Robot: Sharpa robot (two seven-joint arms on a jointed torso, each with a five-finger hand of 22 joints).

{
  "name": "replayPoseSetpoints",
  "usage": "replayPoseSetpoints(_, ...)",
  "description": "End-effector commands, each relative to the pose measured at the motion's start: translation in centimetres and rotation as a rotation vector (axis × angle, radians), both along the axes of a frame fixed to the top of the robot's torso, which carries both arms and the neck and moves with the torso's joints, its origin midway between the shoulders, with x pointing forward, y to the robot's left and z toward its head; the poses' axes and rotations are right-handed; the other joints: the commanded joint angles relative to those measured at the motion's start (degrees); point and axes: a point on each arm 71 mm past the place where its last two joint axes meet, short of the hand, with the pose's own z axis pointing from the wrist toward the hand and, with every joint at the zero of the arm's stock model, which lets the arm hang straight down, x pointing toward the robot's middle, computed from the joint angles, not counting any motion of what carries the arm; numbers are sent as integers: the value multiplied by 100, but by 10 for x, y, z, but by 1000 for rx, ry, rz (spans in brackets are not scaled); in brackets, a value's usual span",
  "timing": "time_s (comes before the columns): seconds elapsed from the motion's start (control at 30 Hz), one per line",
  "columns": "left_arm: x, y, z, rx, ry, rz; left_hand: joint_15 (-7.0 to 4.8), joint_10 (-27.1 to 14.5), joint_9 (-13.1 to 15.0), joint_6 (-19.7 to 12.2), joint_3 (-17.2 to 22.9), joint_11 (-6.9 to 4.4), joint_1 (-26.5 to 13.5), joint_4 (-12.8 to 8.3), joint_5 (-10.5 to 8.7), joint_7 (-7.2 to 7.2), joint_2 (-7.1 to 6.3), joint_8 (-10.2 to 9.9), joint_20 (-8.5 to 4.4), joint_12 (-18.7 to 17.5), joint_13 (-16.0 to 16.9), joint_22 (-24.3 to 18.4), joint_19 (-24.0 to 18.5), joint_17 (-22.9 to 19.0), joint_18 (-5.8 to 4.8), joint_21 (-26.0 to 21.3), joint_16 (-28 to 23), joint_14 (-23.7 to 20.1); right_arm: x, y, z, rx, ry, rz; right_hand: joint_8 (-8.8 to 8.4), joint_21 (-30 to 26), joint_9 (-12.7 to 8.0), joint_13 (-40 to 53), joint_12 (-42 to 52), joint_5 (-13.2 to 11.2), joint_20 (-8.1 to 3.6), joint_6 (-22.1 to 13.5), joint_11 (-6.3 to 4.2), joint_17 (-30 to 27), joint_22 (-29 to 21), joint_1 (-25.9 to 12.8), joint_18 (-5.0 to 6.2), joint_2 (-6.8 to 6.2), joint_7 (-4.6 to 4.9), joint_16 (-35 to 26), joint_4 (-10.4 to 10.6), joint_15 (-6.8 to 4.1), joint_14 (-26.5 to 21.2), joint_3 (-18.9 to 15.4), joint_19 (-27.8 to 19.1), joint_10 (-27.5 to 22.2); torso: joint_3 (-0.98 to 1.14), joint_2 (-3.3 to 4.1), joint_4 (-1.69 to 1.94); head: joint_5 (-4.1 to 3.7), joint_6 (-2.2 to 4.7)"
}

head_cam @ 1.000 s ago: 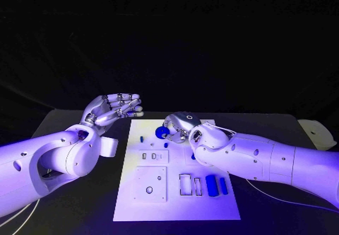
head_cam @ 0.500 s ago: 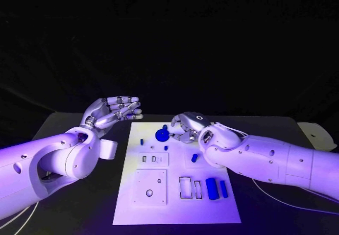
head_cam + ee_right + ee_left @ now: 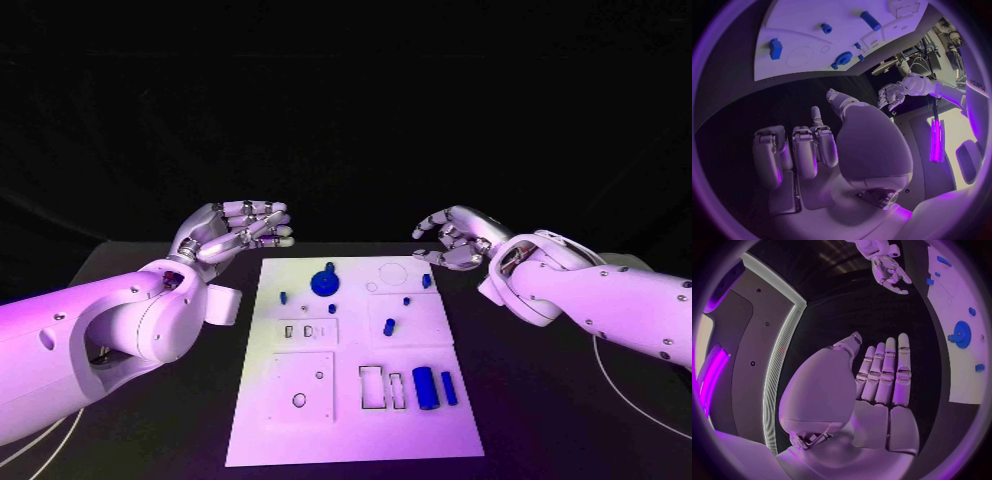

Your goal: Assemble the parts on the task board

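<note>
White and flat, the task board (image 3: 353, 420) lies in the middle of the black tabletop (image 3: 562, 400), between the two arms; small blue parts are spread over it. A blue gear (image 3: 326, 283) sits near the board's far end, towards the left arm's side; a small blue peg (image 3: 283, 297) lies just beside it, nearer the board's left edge; another small blue piece (image 3: 428, 280) lies across from the gear on the right arm's side; a blue oval part (image 3: 389, 326) rests near the board's middle. At the near end a large blue cylinder (image 3: 424, 387) lies beside a thinner blue bar (image 3: 449, 388), the two side by side and just apart.

Both hands are raised off the board and hold nothing; the left hand (image 3: 235, 230) hovers beyond the board's far left corner, its fingers (image 3: 889, 370) stretched out nearly straight and close together, as the left wrist view shows; the right hand (image 3: 454, 238) hovers beyond the far right corner, well apart from the gear, its fingers (image 3: 795, 150) loosely curled with gaps between them and nothing inside them; neither hand touches the board or any part.
</note>
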Motion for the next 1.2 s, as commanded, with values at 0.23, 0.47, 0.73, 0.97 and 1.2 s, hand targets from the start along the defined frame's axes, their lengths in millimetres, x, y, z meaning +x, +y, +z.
replayPoseSetpoints(0.23, 0, -3, 0, 14, -16, -51, -22, 130, 16, 86, 88, -34, -57, -11, -33, -23, -17, 43, -27, 24, 2, 9, 64, 42, 38, 60, 35, 69, 3, -25, -15, -6, 79, 35, -83, 26, -14, 1045, -24, 79, 13, 47, -10, 1417, 1507, 148, -83, -12, -15, 32, -94, 2, 565, 29, 600, 140, 53, -29, -46, 1, -30)
replayPoseSetpoints(0.47, 0, -2, -1, 16, -18, -49, -24, 139, 17, 94, 94, -36, -57, -12, -33, -26, -21, 46, -29, 22, 0, 9, 66, 45, 37, 61, 34, 69, 5, -35, -33, -46, 120, 15, -196, 26, -38, 1007, -68, 119, 22, -52, 19, 1424, 1507, 185, -83, -57, 21, 34, -144, 24, 566, 24, 600, 96, 32, -15, -21, -16, -82)
replayPoseSetpoints(0.73, 0, -1, 0, 16, -19, -47, -20, 96, 5, 54, 110, -25, -61, -23, -33, -22, -51, 15, -33, -31, -18, 5, 66, 58, 32, 60, 20, 60, 7, -35, -43, -73, 139, 3, -380, 26, -83, 996, -80, 199, 45, -230, 45, 1432, 1507, 243, -83, -67, 47, 37, -216, 48, 568, 43, 600, 82, 28, -22, -32, -1, -118)
replayPoseSetpoints(0.97, 0, -1, 0, 16, -20, -46, -17, 80, 1, 39, 117, -20, -62, -27, -32, -19, -56, 5, -34, -48, -23, 3, 66, 63, 31, 60, 14, 57, 9, -32, -49, -90, 156, 0, -406, 26, -92, 990, -88, 192, 48, -256, 46, 1434, 1507, 241, -83, -75, 48, 38, -222, 51, 568, 37, 600, 74, 29, -20, -16, 3, -147)
replayPoseSetpoints(1.2, 0, 0, 0, 17, -20, -43, -13, 63, -4, 23, 123, -14, -63, -32, -32, -13, -63, -7, -33, -66, -25, 1, 65, 66, 30, 58, 6, 49, 10, -31, -57, -109, 178, 0, -417, 26, -96, 987, -91, 189, 49, -264, 46, 1445, 1507, 246, -83, -82, 48, 42, -229, 52, 571, 34, 600, 71, 32, -18, -26, 21, -191)
